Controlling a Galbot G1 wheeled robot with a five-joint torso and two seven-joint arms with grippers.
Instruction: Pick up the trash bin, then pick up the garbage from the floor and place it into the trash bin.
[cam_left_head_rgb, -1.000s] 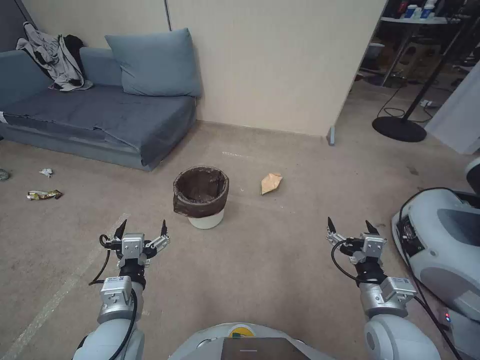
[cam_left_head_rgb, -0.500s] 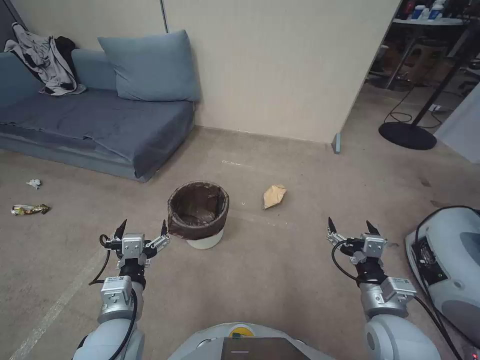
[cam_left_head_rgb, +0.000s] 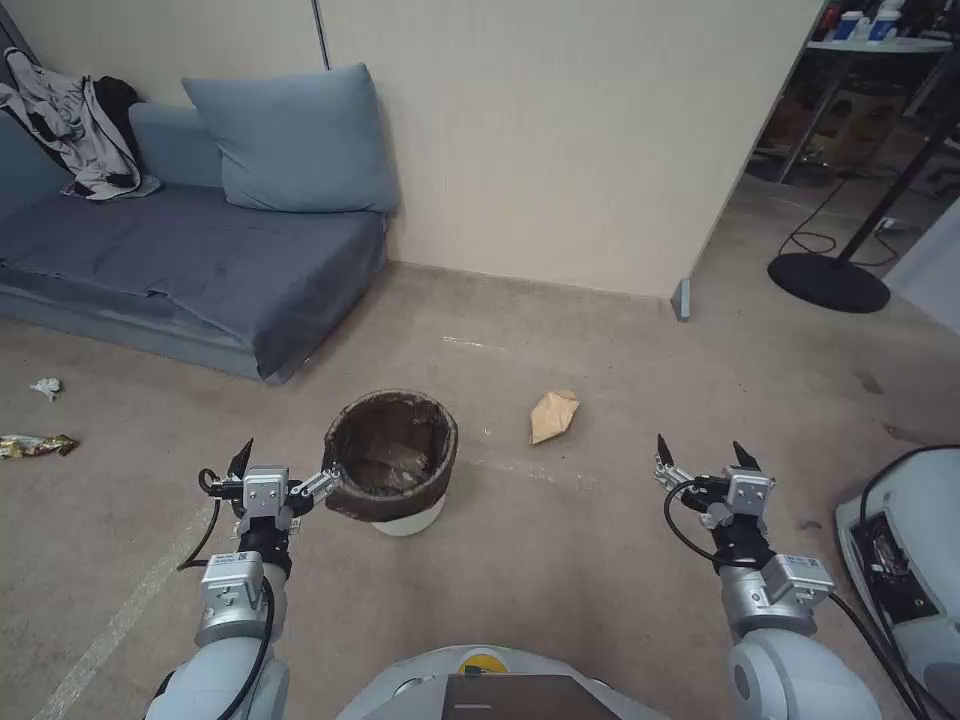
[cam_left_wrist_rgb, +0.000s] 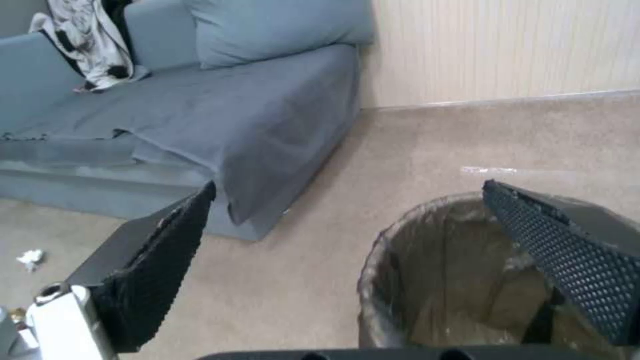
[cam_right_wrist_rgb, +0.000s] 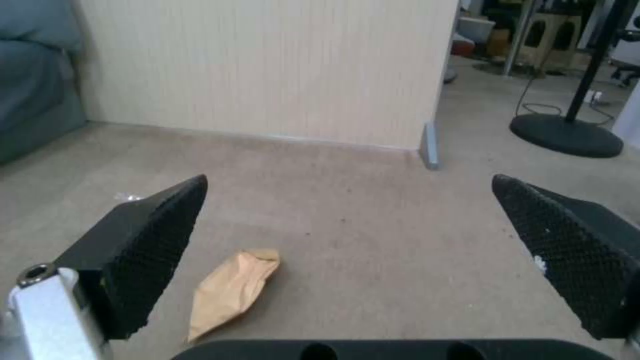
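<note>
Close ahead, trash bin (cam_left_head_rgb: 392, 462) between sofa (cam_left_head_rgb: 200, 250) and crumpled tan paper (cam_left_head_rgb: 552, 414).

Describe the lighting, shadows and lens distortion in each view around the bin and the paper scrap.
Head view: even, soft light; wide-angle bending of the wall edges; the trash bin casts only a faint shadow. Left wrist view: the open left gripper frames the bin's dim interior. Right wrist view: the tan paper is evenly lit, its shadow weak, between the open right gripper's fingers.
</note>
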